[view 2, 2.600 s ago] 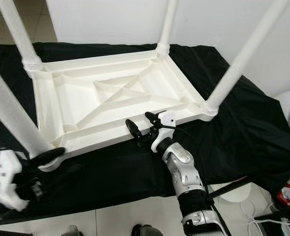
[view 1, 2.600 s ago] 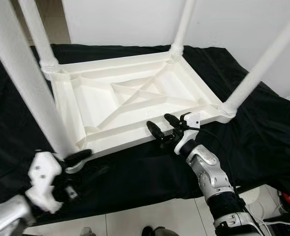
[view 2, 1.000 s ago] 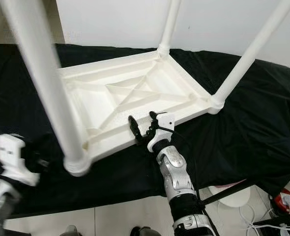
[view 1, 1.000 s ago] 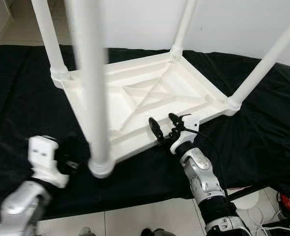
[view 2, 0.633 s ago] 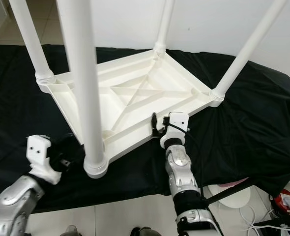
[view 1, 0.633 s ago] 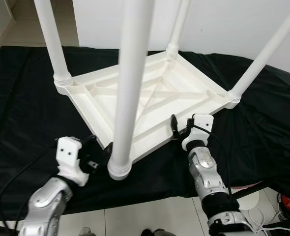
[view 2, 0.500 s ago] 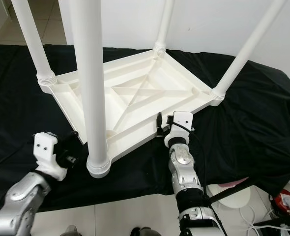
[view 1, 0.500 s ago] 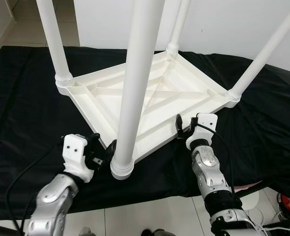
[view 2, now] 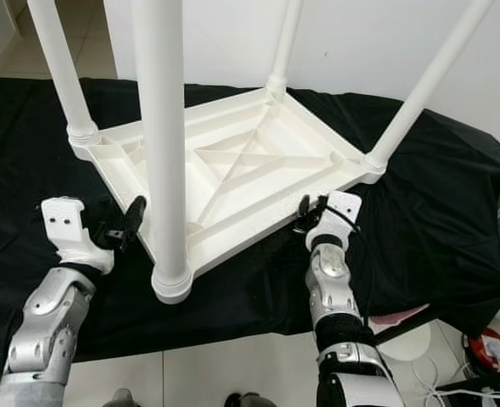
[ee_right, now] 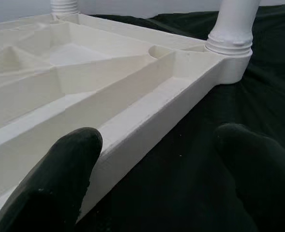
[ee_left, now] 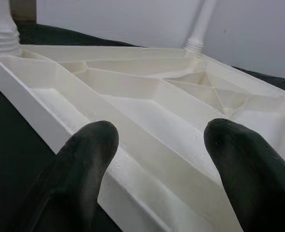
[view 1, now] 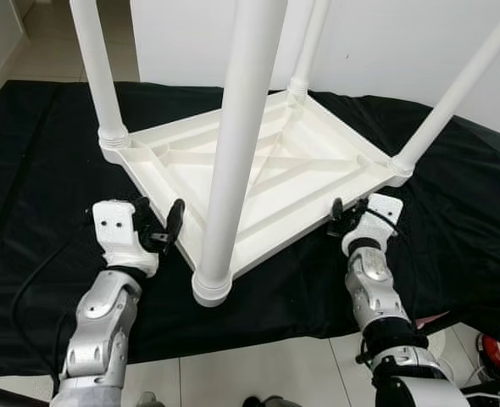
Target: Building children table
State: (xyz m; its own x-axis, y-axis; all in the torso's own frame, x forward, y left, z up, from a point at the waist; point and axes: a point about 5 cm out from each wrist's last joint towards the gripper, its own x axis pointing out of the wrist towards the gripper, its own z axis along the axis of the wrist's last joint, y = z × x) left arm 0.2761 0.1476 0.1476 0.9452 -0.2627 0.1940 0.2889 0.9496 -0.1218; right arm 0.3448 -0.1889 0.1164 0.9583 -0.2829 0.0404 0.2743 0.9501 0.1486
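Upturned white plastic children's table (view 1: pixel 258 170), 4 legs fitted, on black cloth (view 1: pixel 38 170). Left claw (view 1: pixel 167 222) & right claw (view 1: pixel 339 214) both released, straddling adjacent rims; next: clench, flip upright.

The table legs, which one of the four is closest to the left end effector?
The front leg, the thick one rising nearest the camera from the upturned table's near corner. The left end effector sits just beside its base; the other three stand at farther corners.
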